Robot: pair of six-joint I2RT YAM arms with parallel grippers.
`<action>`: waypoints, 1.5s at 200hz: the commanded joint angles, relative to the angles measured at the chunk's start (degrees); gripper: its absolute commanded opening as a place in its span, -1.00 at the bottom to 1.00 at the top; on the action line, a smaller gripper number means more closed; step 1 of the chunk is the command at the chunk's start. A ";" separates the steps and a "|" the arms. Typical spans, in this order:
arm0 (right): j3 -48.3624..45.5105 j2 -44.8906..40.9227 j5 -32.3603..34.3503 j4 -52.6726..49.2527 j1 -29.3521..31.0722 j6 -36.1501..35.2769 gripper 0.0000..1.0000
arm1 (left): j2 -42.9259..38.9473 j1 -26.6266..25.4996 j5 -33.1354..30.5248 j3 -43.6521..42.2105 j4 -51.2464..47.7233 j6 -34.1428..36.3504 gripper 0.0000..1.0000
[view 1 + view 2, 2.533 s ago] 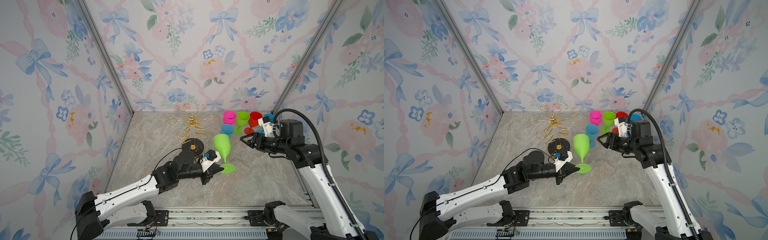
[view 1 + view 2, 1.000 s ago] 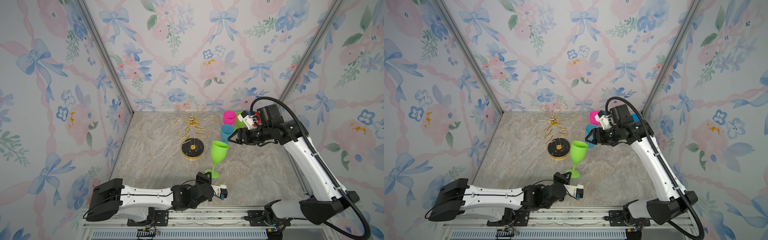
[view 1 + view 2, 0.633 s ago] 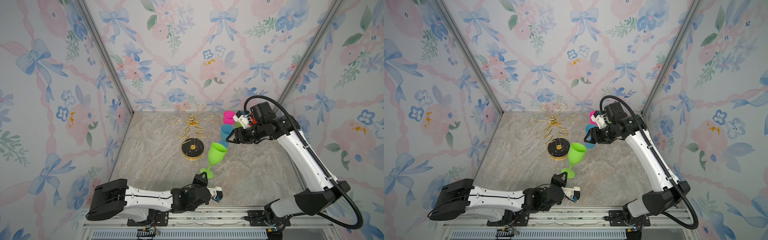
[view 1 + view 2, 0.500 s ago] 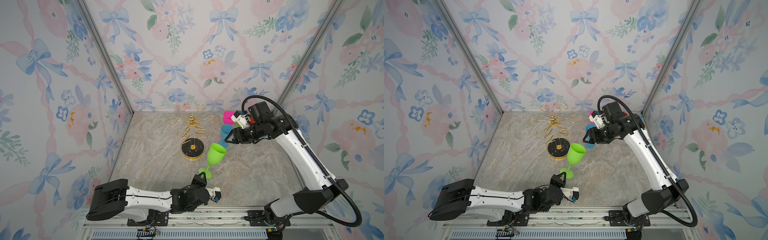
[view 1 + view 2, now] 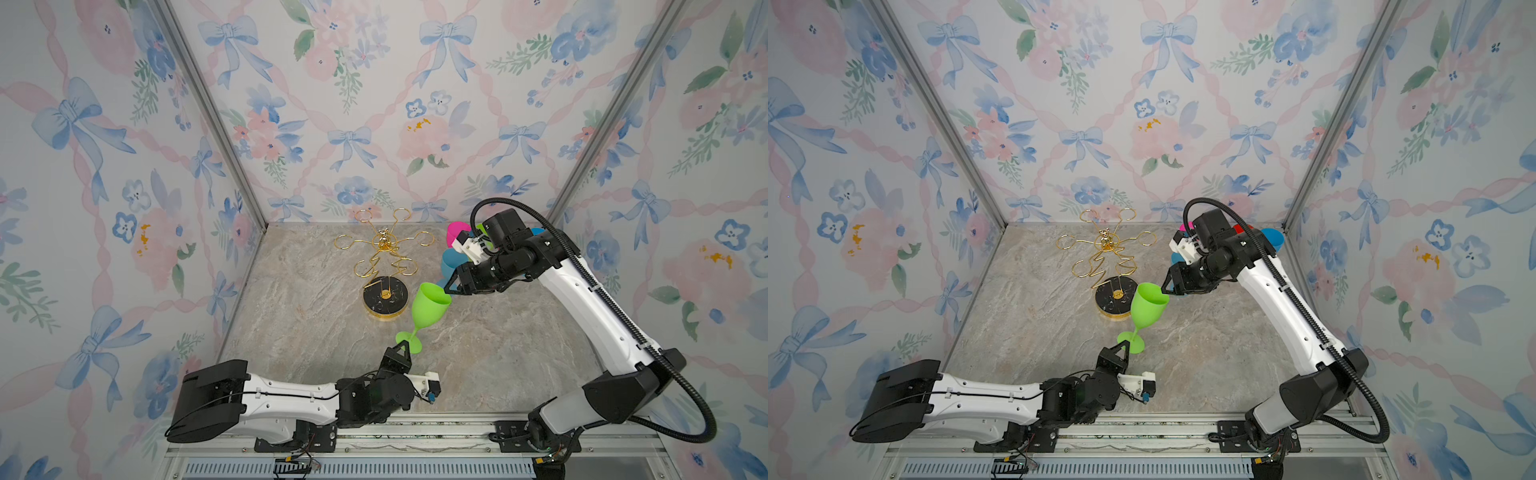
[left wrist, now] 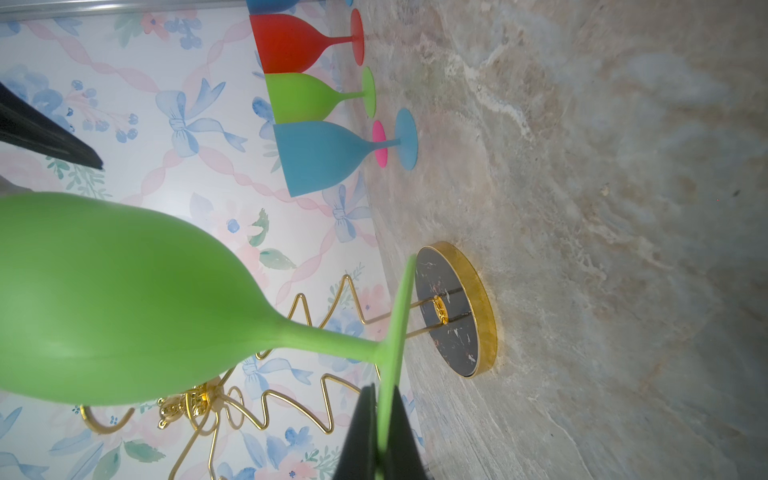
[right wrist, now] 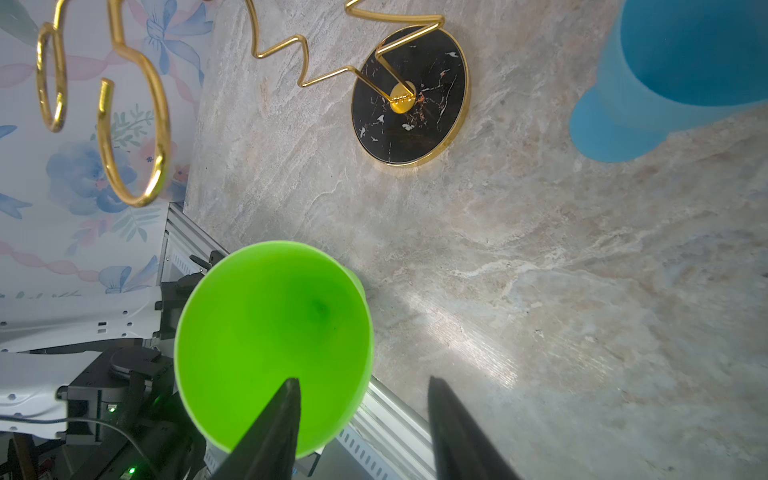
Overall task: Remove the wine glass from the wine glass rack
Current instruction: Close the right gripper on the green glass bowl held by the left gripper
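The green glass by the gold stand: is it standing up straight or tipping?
Tipping. The matte green wine glass slants, its bowl leaning toward the right pincer, while the left pincer pinches its foot.

Wine glass rack (image 5: 382, 300) on tabletop (image 5: 311, 291), centre back; wine glass (image 5: 430, 305) just right-front of it, between left pincer (image 5: 402, 348) and right pincer (image 5: 451, 286); other glasses (image 5: 451, 259) back right

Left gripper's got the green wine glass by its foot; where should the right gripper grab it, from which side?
Probably the rim of the green wine glass, one finger inside, one outside, coming from the mouth side: the left gripper pinches the foot, and the tilted mouth faces the right gripper.
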 commanded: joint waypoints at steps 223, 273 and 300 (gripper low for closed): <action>-1.61 4.98 -3.13 -0.50 3.00 -0.81 -0.71 | -0.95 -0.63 -2.49 -2.00 4.23 5.60 -1.00; -1.50 4.58 -3.41 -0.70 3.07 -0.83 -0.88 | -0.38 -0.77 -2.89 -1.82 4.34 6.36 -0.98; -1.24 4.39 -3.42 -0.68 3.26 -0.81 -0.95 | 0.07 -0.91 -2.58 -0.97 4.39 6.13 -0.96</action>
